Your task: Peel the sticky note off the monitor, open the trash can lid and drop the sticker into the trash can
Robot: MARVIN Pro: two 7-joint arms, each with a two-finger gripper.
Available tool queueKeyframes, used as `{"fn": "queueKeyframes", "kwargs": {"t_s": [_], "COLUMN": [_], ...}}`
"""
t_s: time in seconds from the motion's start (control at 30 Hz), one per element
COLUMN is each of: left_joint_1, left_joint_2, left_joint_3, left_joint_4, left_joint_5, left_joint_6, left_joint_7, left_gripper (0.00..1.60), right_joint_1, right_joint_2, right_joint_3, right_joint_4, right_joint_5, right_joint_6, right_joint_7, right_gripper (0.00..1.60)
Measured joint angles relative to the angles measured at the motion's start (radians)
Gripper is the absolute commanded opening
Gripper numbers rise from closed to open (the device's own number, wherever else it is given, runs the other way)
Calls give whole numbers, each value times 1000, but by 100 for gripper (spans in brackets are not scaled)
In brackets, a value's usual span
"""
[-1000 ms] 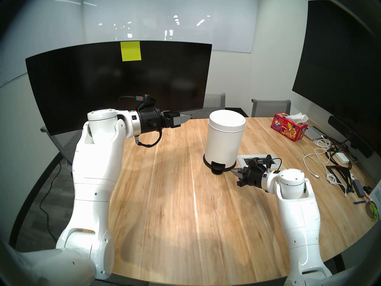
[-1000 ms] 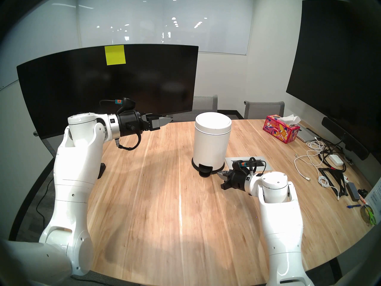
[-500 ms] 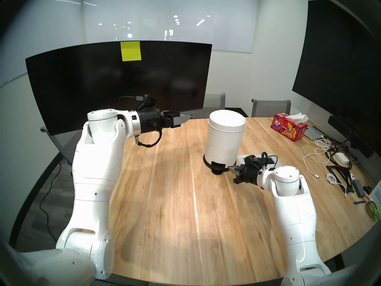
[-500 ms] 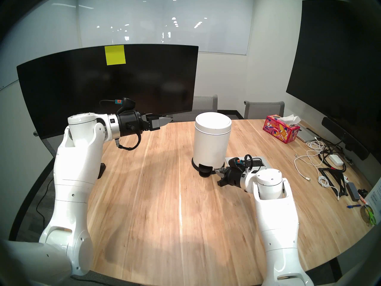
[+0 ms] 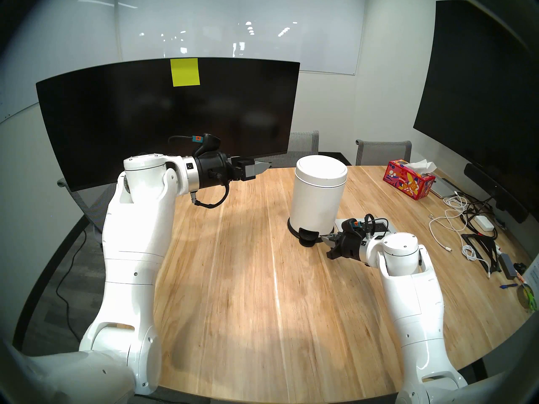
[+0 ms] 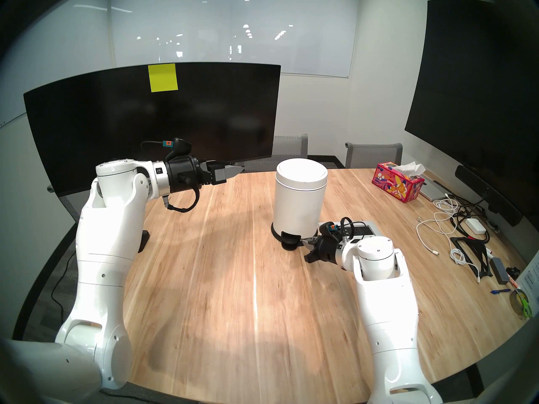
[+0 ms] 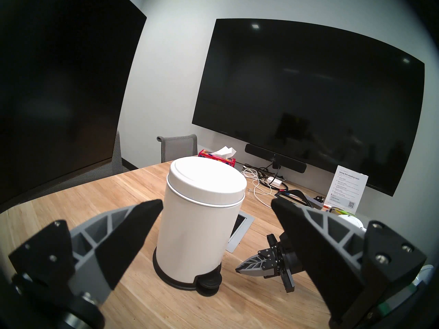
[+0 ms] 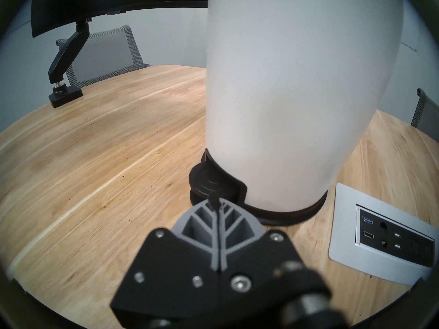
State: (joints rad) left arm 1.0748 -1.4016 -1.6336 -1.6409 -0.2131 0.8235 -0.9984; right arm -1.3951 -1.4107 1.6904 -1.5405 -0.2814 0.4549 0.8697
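The yellow-green sticky note (image 5: 185,72) sticks on the top edge of the curved black monitor (image 5: 145,117). The white trash can (image 5: 316,202) stands on the table with its lid (image 5: 321,168) closed. My left gripper (image 5: 264,168) is open and empty, held level just below the monitor's bottom edge, left of the bin; its wrist view shows the fingers (image 7: 133,228) wide apart. My right gripper (image 5: 323,237) is shut and empty, low over the table. Its tip (image 8: 215,200) is at the near edge of the black foot pedal (image 8: 209,181); contact is unclear.
A silver power outlet panel (image 5: 386,226) is set in the table right of the bin. A tissue box (image 5: 409,180), cables (image 5: 455,216) and a big flat display (image 5: 481,88) are at the right. The monitor stand clamp (image 8: 64,98) sits at the far left edge. Chairs (image 5: 382,151) stand behind.
My right arm has moved left along the table, bringing its shut gripper up to the bin's foot pedal. The left arm, the note and the lid have not moved.
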Motion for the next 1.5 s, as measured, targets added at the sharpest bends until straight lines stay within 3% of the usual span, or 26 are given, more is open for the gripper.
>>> {"fn": "queueKeyframes", "kwargs": {"t_s": [1.5], "left_joint_1": [0], "left_joint_2": [0], "left_joint_3": [0], "left_joint_4": [0], "left_joint_5": [1], "left_joint_6": [0], "left_joint_7": [0], "left_gripper": [160], "right_joint_1": [45], "right_joint_2": [-1], "right_joint_3": [-69], "right_joint_4": [84], "right_joint_5": [-71], "right_joint_6": [66], "right_joint_7": [-5], "right_gripper": [0]}}
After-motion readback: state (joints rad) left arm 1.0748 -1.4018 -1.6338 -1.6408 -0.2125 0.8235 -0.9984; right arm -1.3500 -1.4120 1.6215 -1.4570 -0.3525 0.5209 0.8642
